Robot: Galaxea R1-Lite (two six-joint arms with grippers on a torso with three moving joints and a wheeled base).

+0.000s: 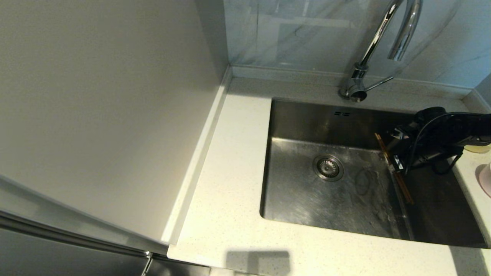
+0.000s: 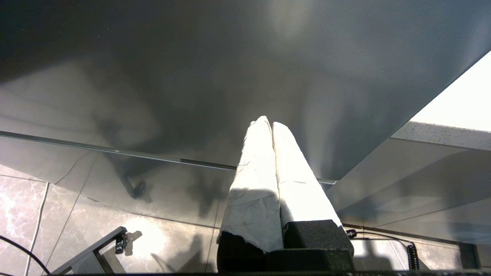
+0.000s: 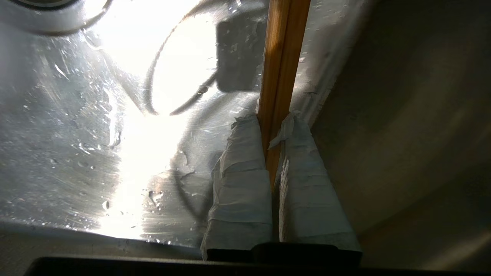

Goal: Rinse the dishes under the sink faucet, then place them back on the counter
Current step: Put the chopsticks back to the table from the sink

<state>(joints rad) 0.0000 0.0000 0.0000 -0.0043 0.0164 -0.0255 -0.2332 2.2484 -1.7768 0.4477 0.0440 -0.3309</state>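
Off-white speckled counter (image 1: pixel 230 161) wraps the steel sink (image 1: pixel 307 199), with the marbled wall panel behind it and the chrome faucet (image 1: pixel 378 42) standing at the counter's back edge, its spout curving out over the back of the basin.

Your right end effector (image 1: pixel 395 157) reaches in from the sink's right side and hangs over the basin. Its taped fingers (image 3: pixel 241 184) are pinched almost fully together on the two brown chopsticks (image 1: pixel 395 172), which the right wrist view shows side by side between the pads, running out past the fingertips toward the wet sink floor. From the head view the chopsticks slant across the right part of the basin, one end toward the back wall and the other toward the front; you cannot tell whether the lower end touches the steel. No water stream is visible at the spout.

Your left end effector (image 2: pixel 270 126) is parked away from the sink, its fingers pressed together on nothing.

At the counter's right edge, the yellow-green bowl (image 1: pixel 477 147) peeks out from behind the arm, and the pink bowl (image 1: pixel 485 178) sits just nearer the front.

Watch the grip: two thin, wet sticks held at a single point can roll against each other, so one may slide out and drop into the basin. Swinging them toward the spout could also knock a long end on the faucet or the sink wall and lever them loose. Carrying them out, mind the bowls close beside the arm.
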